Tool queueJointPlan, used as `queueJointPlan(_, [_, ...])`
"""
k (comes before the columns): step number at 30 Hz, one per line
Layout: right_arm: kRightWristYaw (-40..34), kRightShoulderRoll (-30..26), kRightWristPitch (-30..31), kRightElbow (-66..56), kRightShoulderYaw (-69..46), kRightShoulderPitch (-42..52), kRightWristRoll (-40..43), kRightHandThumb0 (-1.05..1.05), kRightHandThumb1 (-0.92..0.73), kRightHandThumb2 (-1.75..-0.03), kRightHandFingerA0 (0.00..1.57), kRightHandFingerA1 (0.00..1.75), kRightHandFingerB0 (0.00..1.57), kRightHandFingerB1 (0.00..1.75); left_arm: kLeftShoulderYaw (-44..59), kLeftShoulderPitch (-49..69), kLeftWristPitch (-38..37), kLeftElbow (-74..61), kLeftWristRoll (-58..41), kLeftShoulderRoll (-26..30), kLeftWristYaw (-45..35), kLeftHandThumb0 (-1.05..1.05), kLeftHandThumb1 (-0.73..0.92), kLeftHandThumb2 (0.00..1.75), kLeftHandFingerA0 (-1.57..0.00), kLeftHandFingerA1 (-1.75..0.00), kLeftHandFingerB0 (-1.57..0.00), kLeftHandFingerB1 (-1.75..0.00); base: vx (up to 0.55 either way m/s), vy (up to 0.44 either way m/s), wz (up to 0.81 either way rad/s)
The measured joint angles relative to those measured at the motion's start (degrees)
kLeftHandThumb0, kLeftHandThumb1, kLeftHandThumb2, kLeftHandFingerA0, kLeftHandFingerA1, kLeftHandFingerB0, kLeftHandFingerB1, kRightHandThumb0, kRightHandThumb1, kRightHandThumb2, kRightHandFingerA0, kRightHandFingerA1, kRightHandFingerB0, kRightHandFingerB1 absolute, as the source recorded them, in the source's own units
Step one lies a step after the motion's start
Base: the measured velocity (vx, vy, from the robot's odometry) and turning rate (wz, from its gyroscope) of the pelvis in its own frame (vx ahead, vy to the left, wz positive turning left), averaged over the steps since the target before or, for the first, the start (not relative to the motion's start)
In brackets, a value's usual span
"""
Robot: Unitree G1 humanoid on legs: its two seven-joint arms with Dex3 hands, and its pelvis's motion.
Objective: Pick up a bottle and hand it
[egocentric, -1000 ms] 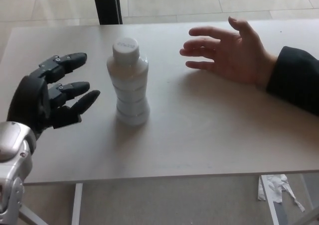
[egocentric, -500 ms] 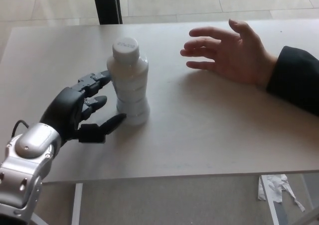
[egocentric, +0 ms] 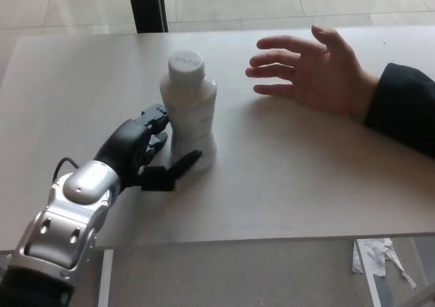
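A white bottle [egocentric: 190,111] with a white cap stands upright on the pale surface [egocentric: 285,178], a little left of the middle. The left robot hand [egocentric: 146,151] has its fingers [egocentric: 158,117] pressed against the bottle's left side and its thumb [egocentric: 182,163] reaching along the base in front, so it is cupped around the bottle; I cannot tell from here whether the grip is truly tight. Its silver forearm [egocentric: 68,225] comes up from the lower left corner. Across the surface, to the right of the bottle and apart from it, a person's hand [egocentric: 309,73] lies open, palm up, fingers pointing toward the bottle, with a dark sleeve [egocentric: 404,110] at the wrist. The right robot hand does not show. A crumpled scrap of paper [egocentric: 377,256] lies on the floor below the surface's right edge.
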Motion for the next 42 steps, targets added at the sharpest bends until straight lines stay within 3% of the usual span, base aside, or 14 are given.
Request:
queueJointPlan(1, [0.01, 0.06, 0.01, -0.01, 0.02, 0.00, 0.00, -1.05, -0.35, -1.04, 1.57, 1.66, 0.54, 1.22, 0.01, -0.04, -0.02, 0.13, 0.34, -0.67, 0.60, -0.92, 0.50, 0.90, 0.00, -0.21, 0.00, -0.24, 0.00, 0.000, 0.00])
queueJointPlan(3, [0.03, 0.19, 0.06, -0.03, 0.08, -0.06, 0.01, -1.05, -0.36, -1.03, 1.57, 1.65, 0.54, 1.23, 0.18, -0.27, -0.11, 0.74, 1.20, -2.67, 2.47, -0.89, 0.48, 0.88, 0.00, -0.24, 0.00, -0.25, 0.00, 0.000, 0.00])
queueJointPlan(22, [0.08, 2.99, 0.33, -1.89, 1.52, -1.04, -0.19, -1.05, -0.35, -1.07, 1.57, 1.71, 0.56, 1.20, 3.07, -3.74, -0.26, 7.48, 6.24, -15.36, 18.30, -0.53, 0.43, 0.56, 0.00, -0.08, 0.00, 0.00, 0.00, 0.000, 0.00])
queueJointPlan(26, [0.06, 3.78, 0.38, -3.31, 2.11, -1.01, -0.22, -1.05, -0.36, -1.08, 1.57, 1.71, 0.52, 1.20, 3.15, -6.14, -0.26, 10.72, 7.54, -16.88, 21.70, -0.42, 0.46, 0.49, -0.19, -1.30, 0.00, 0.00, 0.00, 0.000, 0.00])
queueJointPlan(27, [0.06, 3.91, 0.40, -3.59, 2.19, -1.01, -0.22, -1.05, -0.32, -1.05, 1.57, 1.70, 0.52, 1.19, 3.13, -6.60, -0.26, 11.29, 7.77, -17.05, 22.27, -0.32, 0.44, 0.53, -0.52, -1.56, 0.00, 0.00, 0.00, 0.000, 0.00])
queueJointPlan(30, [0.07, 4.71, 0.50, -4.70, 2.55, -0.98, -0.21, -1.05, -0.36, -1.03, 1.57, 1.65, 0.53, 1.21, 2.83, -8.83, -0.28, 14.34, 9.14, -17.85, 25.27, -0.30, 0.49, 0.55, -0.78, -1.59, 0.00, 0.00, 0.00, 0.000, 0.00])
queueJointPlan(31, [0.07, 4.90, 0.56, -4.97, 2.66, -0.95, -0.21, -1.05, -0.39, -1.03, 1.57, 1.60, 0.53, 1.21, 2.74, -9.32, -0.32, 15.12, 9.52, -18.02, 26.04, -0.22, 0.48, 0.67, -0.98, -1.18, 0.00, -0.03, 0.00, 0.000, 0.00])
queueJointPlan(34, [0.06, 5.31, 0.75, -5.91, 3.12, -0.95, -0.22, -1.05, -0.39, -1.10, 1.57, 1.61, 0.57, 1.19, 2.33, -11.47, -0.47, 18.27, 10.48, -18.77, 28.58, -0.16, 0.56, 0.78, -0.97, -1.29, -0.06, -0.12, 0.00, 0.000, 0.00])
queueJointPlan(36, [0.02, 5.50, 0.91, -6.19, 3.47, -0.96, -0.23, -1.05, -0.45, -1.15, 1.57, 1.65, 0.57, 1.21, 1.99, -13.27, -0.65, 20.90, 11.19, -19.46, 30.44, -0.02, 0.71, 0.66, -0.82, -1.64, -0.36, -0.42, 0.00, 0.000, 0.00])
queueJointPlan(37, [-0.03, 5.54, 1.00, -6.27, 3.62, -0.96, -0.25, -1.05, -0.44, -1.14, 1.57, 1.65, 0.57, 1.20, 1.78, -13.77, -0.75, 21.64, 11.41, -19.73, 31.08, -0.01, 0.67, 0.74, -0.89, -1.47, -0.57, -0.53, 0.00, 0.000, 0.00])
queueJointPlan(38, [-0.10, 5.59, 1.13, -6.33, 3.85, -0.96, -0.27, -1.05, -0.44, -1.14, 1.57, 1.65, 0.58, 1.20, 1.40, -14.56, -0.94, 22.85, 11.85, -20.18, 32.08, -0.07, 0.65, 0.70, -0.87, -1.62, -0.80, -0.61, 0.00, 0.000, 0.00])
queueJointPlan(40, [-0.20, 5.81, 1.46, -6.64, 4.13, -0.98, -0.26, -1.05, -0.44, -1.14, 1.57, 1.65, 0.58, 1.20, 0.84, -15.56, -1.37, 24.57, 12.49, -20.94, 33.77, -0.07, 0.65, 0.70, -0.87, -1.62, -0.80, -0.61, 0.00, 0.000, 0.00])
queueJointPlan(41, [-0.25, 5.93, 1.61, -6.81, 4.23, -0.98, -0.27, -1.05, -0.54, -0.77, 1.57, 1.61, 0.51, 1.33, 0.66, -15.88, -1.61, 25.18, 12.78, -21.25, 34.44, -0.07, 0.57, 0.97, -0.92, -1.68, -0.93, -1.34, 0.00, 0.000, 0.00])
queueJointPlan(42, [-0.30, 6.06, 1.78, -7.07, 4.33, -0.98, -0.26, -1.05, -0.55, -0.77, 1.57, 1.61, 0.50, 1.32, 0.36, -16.11, -1.96, 25.83, 13.19, -21.62, 35.24, -0.08, 0.62, 1.00, -0.89, -1.75, -0.74, -1.70, 0.00, 0.000, 0.00])
